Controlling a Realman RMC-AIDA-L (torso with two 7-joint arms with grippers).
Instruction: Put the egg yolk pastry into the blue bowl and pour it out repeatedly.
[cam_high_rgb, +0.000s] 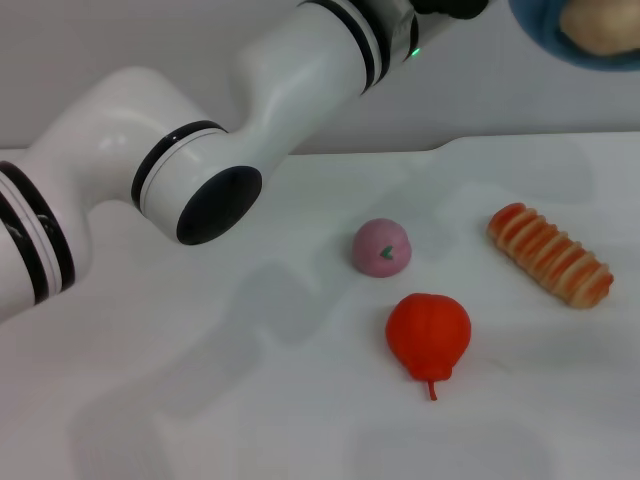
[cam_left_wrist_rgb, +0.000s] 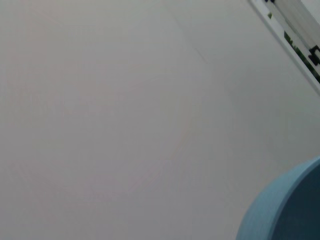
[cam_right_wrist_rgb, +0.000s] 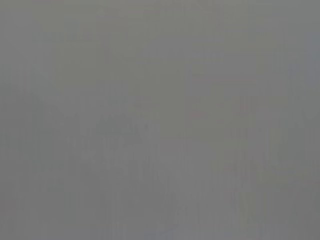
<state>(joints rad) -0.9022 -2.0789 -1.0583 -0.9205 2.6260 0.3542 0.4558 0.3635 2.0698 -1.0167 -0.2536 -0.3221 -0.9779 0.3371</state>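
Note:
The blue bowl (cam_high_rgb: 543, 32) is up in the air at the top right edge of the head view, tipped so its inside shows. The egg yolk pastry (cam_high_rgb: 600, 25), a pale beige lump, lies inside it. My left arm (cam_high_rgb: 300, 70) reaches across from the left up to the bowl. Its gripper runs off the top edge of the view, so only its dark base (cam_high_rgb: 452, 6) shows. The bowl stays aloft at that arm's end. In the left wrist view the bowl's light-blue rim (cam_left_wrist_rgb: 280, 210) fills one corner over a plain pale surface. My right gripper is out of view.
On the white table (cam_high_rgb: 200, 400) lie a pink domed ball with a green mark (cam_high_rgb: 381, 248), a red fruit with a stem (cam_high_rgb: 428, 335) and a long orange-striped bread roll (cam_high_rgb: 549, 254). The right wrist view is plain grey.

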